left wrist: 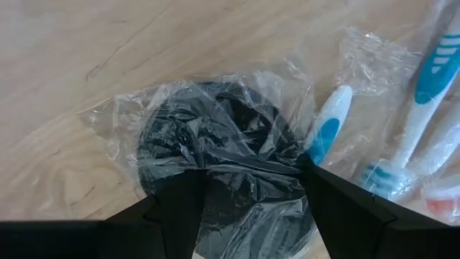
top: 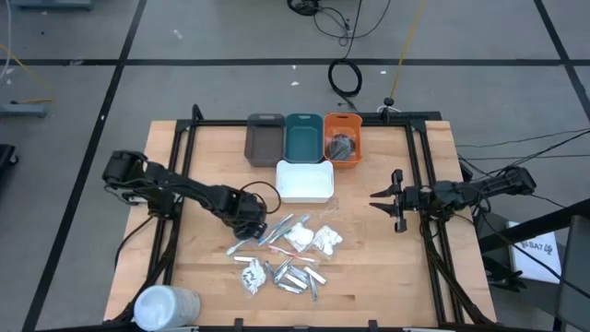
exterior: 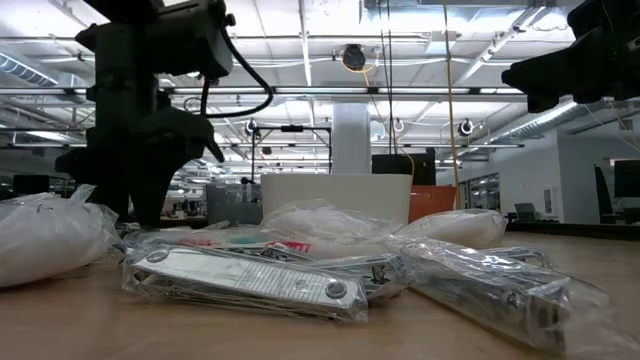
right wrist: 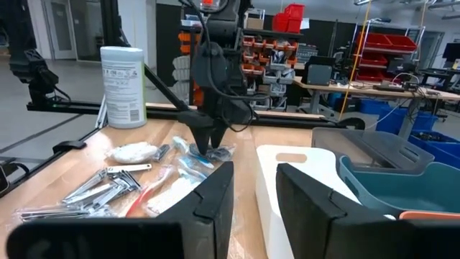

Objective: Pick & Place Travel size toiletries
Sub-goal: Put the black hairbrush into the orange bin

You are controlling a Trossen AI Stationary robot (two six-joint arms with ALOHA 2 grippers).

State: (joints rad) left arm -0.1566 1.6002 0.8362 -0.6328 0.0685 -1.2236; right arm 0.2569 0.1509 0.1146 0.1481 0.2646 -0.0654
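The left gripper (top: 251, 219) is down at the left edge of the heap of toiletries (top: 290, 251) in the middle of the table (top: 387, 277), and its two fingers (left wrist: 180, 208) stand apart, one on each side of a dark round disc (left wrist: 215, 155) wrapped in loose clear plastic. The fingers seem to touch the wrap, but I cannot say that they already press the disc itself. The disc lies flat on the wood, just beside some toothbrushes (left wrist: 327, 129) with blue and white handles, each also in a clear wrap. I judge the disc to be very light and a little soft, and the plastic around it is crinkled, thin and slippery, so it can slide out if only the film is caught. It is better to take it across the body of the disc, where it is thickest, and not at the loose corners of the wrap. The wrap of the nearest toothbrush lies against it and may come up together with it. An orange tray (top: 342, 140) at the back of the table already holds something dark, beside a teal tray (top: 303, 136) and a grey tray (top: 265, 138), with a white tray (top: 305, 181) in front of them. The right gripper (top: 398, 200) waits well apart at the right side, above the table, with its fingers a little apart and nothing between them.
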